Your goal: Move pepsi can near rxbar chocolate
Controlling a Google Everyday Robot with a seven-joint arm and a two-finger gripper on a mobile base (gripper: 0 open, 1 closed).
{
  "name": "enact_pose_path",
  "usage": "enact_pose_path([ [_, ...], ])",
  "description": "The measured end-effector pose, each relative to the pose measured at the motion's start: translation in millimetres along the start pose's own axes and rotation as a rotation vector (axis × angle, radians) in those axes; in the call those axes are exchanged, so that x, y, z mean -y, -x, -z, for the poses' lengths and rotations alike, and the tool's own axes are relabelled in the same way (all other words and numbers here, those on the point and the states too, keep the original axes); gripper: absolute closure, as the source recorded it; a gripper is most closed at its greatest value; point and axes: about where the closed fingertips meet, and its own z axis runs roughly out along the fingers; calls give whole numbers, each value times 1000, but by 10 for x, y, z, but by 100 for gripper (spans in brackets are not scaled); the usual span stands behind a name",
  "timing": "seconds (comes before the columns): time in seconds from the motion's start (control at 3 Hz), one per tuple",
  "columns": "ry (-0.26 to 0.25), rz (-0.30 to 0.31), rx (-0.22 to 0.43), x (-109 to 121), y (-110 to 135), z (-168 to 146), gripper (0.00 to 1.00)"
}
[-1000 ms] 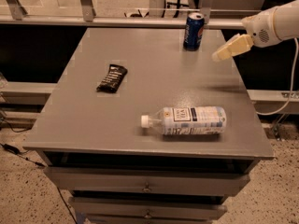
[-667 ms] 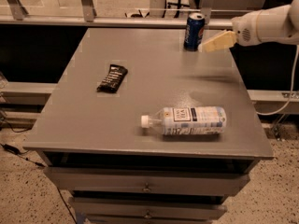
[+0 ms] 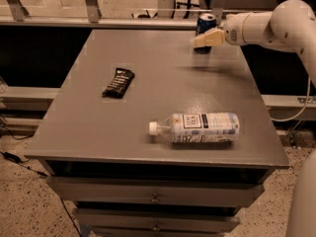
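The pepsi can (image 3: 205, 21) stands upright at the far right edge of the grey table (image 3: 158, 63). It is dark blue with a silver top. My gripper (image 3: 203, 39) reaches in from the right on a white arm (image 3: 266, 26) and sits right at the can, covering its lower half. The rxbar chocolate (image 3: 118, 82), a flat bar in a black wrapper, lies on the left part of the table, well away from the can.
A clear plastic bottle (image 3: 197, 128) with a white cap lies on its side near the table's front right. Drawers (image 3: 155, 197) sit under the tabletop. A railing (image 3: 98, 9) runs behind the table.
My gripper has moved left from the table's right edge to the can and now overlaps its lower half. The can, bar and bottle have not moved.
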Motion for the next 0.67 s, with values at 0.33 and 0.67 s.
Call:
enact_pose_path([
  [0.33, -13, 20, 28, 89, -13, -326, 0],
  [0.67, -26, 34, 29, 183, -71, -497, 9],
])
